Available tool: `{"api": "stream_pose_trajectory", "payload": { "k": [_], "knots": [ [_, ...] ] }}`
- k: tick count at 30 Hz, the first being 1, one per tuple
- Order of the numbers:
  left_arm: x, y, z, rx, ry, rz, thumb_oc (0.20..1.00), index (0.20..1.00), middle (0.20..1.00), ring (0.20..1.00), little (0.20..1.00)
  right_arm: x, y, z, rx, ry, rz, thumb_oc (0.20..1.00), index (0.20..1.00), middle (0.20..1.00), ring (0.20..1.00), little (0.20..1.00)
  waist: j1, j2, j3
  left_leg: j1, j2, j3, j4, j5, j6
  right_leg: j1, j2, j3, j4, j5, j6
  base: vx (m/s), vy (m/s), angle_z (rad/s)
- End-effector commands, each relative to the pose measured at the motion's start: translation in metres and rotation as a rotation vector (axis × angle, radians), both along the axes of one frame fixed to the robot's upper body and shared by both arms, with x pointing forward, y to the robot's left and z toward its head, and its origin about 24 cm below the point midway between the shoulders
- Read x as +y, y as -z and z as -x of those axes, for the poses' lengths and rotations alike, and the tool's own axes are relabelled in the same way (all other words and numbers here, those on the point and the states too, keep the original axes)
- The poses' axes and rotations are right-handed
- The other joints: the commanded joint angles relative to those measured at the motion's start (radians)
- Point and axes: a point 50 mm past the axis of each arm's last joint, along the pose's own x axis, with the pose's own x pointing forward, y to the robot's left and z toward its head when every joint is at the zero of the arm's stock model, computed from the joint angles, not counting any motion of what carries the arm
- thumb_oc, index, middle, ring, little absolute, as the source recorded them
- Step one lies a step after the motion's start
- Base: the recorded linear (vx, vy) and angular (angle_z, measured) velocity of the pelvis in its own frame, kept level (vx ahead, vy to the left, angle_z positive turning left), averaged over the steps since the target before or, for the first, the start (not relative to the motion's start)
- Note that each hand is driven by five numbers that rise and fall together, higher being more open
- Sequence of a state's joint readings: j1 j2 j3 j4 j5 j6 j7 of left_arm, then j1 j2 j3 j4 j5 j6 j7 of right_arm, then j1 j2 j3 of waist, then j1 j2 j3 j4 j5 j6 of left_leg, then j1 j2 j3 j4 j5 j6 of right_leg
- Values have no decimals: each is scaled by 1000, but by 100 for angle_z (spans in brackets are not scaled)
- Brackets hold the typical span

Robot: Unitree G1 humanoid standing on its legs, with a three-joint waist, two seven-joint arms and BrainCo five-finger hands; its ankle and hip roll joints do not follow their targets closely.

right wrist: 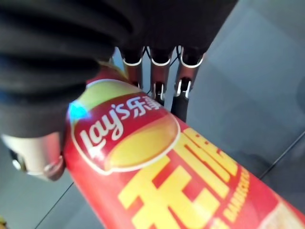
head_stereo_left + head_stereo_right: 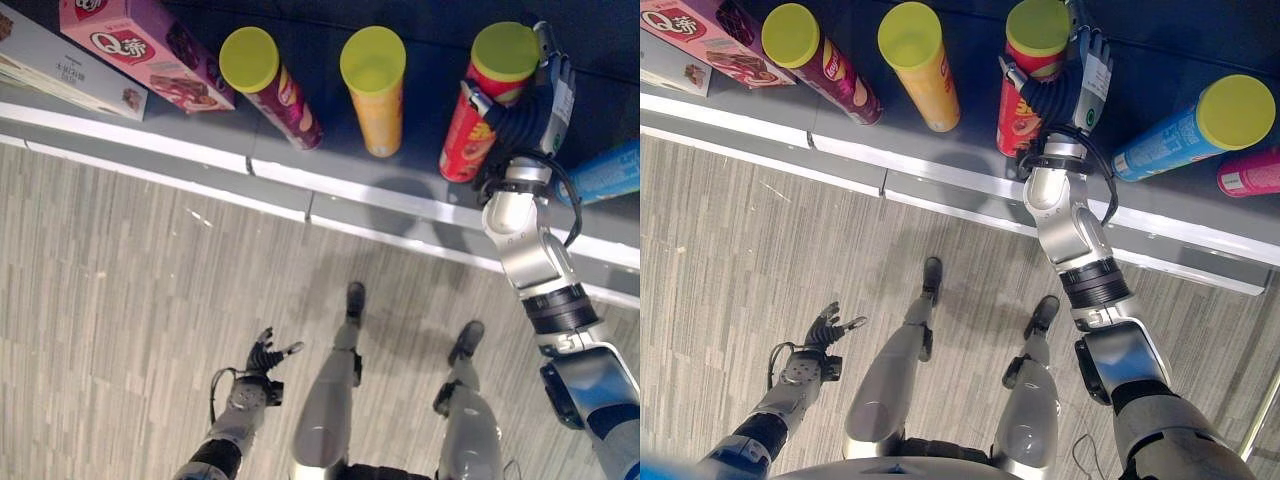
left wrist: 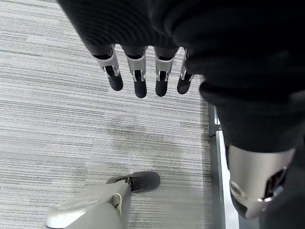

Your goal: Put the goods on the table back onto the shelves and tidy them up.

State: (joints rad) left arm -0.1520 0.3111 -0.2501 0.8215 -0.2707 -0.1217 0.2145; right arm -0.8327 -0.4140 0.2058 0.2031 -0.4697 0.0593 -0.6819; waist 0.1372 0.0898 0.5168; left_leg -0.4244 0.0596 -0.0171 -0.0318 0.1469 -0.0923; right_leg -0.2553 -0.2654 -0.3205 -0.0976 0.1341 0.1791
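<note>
A red chip can (image 2: 478, 118) with a yellow-green lid stands on the dark shelf (image 2: 420, 165). My right hand (image 2: 535, 110) reaches up beside it, its fingers (image 2: 1095, 70) partly curled around the can's right side and its thumb out on the left side. In the right wrist view the can (image 1: 167, 181) lies close against the palm, with partly curled fingers (image 1: 157, 76) behind it. My left hand (image 2: 262, 358) hangs low over the floor, open with relaxed fingers (image 3: 138, 81) and holding nothing.
On the same shelf stand a purple can (image 2: 275, 85), an orange can (image 2: 378, 90), a blue can (image 2: 1185, 130) and a pink can (image 2: 1250, 172). A pink box (image 2: 140, 45) and a white box (image 2: 50, 60) lie at the left. The shelf's pale front edge (image 2: 280, 175) runs across above grey floor.
</note>
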Motion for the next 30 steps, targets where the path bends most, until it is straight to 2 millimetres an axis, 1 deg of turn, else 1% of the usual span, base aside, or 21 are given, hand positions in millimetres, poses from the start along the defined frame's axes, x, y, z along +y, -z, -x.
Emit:
{"api": "stream_pose_trajectory", "payload": {
  "k": [1, 6, 7, 8, 9, 10, 11, 12, 14, 20, 24, 30],
  "knots": [
    [3, 5, 6, 27, -17, -16, 1000, 1000, 1000, 1000, 1000, 2, -29, 15, -182, -16, -3, 200, 200, 200, 200, 200, -14, 14, 0, 4, 4, -55, 98, -148, -4, 0, -80, 30, 185, -147, 53, 0, 0, 0],
    [1, 6, 6, 27, -17, -11, 1000, 1000, 1000, 1000, 1000, 3, -26, 20, -204, -22, -29, 200, 200, 200, 200, 200, -20, 15, 3, 2, 2, -54, 99, -145, -1, -2, -80, 34, 183, -141, 52, 0, 0, 0],
    [0, 5, 5, 25, -18, -9, 1000, 1000, 1000, 1000, 1000, 3, -25, 21, -206, -26, -37, 382, 382, 382, 382, 382, -22, 14, 3, 0, 3, -55, 101, -144, -1, -3, -80, 35, 183, -142, 52, 0, 0, 0],
    [1, 6, 5, 26, -18, -9, 1000, 1000, 1000, 1000, 1000, 3, -25, 21, -205, -26, -37, 495, 495, 495, 495, 495, -22, 14, 3, 1, 3, -54, 101, -145, -1, -2, -80, 35, 183, -143, 52, 0, 0, 0],
    [0, 5, 5, 23, -20, -6, 1000, 1000, 1000, 1000, 1000, 5, -23, 23, -210, -38, -48, 636, 636, 636, 636, 636, -24, 13, 3, 1, 4, -55, 102, -146, -1, -2, -80, 37, 183, -143, 51, 0, 0, 0],
    [-1, 5, 5, 24, -22, -4, 1000, 1000, 1000, 1000, 1000, 7, -22, 25, -215, -45, -56, 947, 947, 947, 947, 947, -26, 13, 3, 5, 6, -53, 102, -151, -3, -1, -79, 37, 187, -150, 51, 0, 0, 0],
    [-1, 4, 3, 19, -23, -3, 1000, 1000, 1000, 1000, 1000, 8, -22, 26, -219, -53, -57, 1000, 1000, 1000, 1000, 1000, -29, 12, 3, 1, 5, -54, 100, -144, -2, -5, -79, 37, 185, -143, 51, 0, 0, 0],
    [-1, 4, 4, 19, -25, -4, 1000, 1000, 1000, 1000, 1000, 8, -20, 27, -219, -56, -60, 1000, 1000, 1000, 1000, 1000, -30, 12, 3, 6, 7, -53, 101, -151, -4, -3, -79, 37, 188, -150, 51, 0, 0, 0],
    [-1, 4, 2, 16, -26, -3, 1000, 1000, 1000, 1000, 1000, 10, -20, 28, -222, -64, -64, 1000, 1000, 1000, 1000, 1000, -34, 11, 3, 1, 7, -54, 99, -144, -3, -5, -80, 36, 184, -142, 51, 0, 0, 0],
    [-2, 4, 2, 19, -28, -6, 1000, 1000, 1000, 1000, 1000, 15, -17, 32, -230, -99, -81, 1000, 1000, 1000, 1000, 1000, -39, 6, 3, 10, 8, -50, 101, -153, -5, 0, -77, 38, 188, -149, 51, 0, 0, 0],
    [-3, 0, -4, -3, -28, -1, 1000, 1000, 1000, 1000, 1000, 20, -18, 33, -228, -136, -83, 1000, 1000, 1000, 1000, 1000, -43, 3, 3, 8, 8, -50, 100, -147, -4, -2, -79, 36, 186, -141, 51, 0, 0, 0],
    [-2, 2, -2, 8, -32, -4, 1000, 1000, 1000, 1000, 1000, 24, -18, 35, -225, -174, -75, 1000, 1000, 1000, 1000, 1000, -43, -5, -1, 22, 12, -49, 99, -155, -5, 8, -77, 36, 185, -144, 52, 0, 0, 0]
  ]
}}
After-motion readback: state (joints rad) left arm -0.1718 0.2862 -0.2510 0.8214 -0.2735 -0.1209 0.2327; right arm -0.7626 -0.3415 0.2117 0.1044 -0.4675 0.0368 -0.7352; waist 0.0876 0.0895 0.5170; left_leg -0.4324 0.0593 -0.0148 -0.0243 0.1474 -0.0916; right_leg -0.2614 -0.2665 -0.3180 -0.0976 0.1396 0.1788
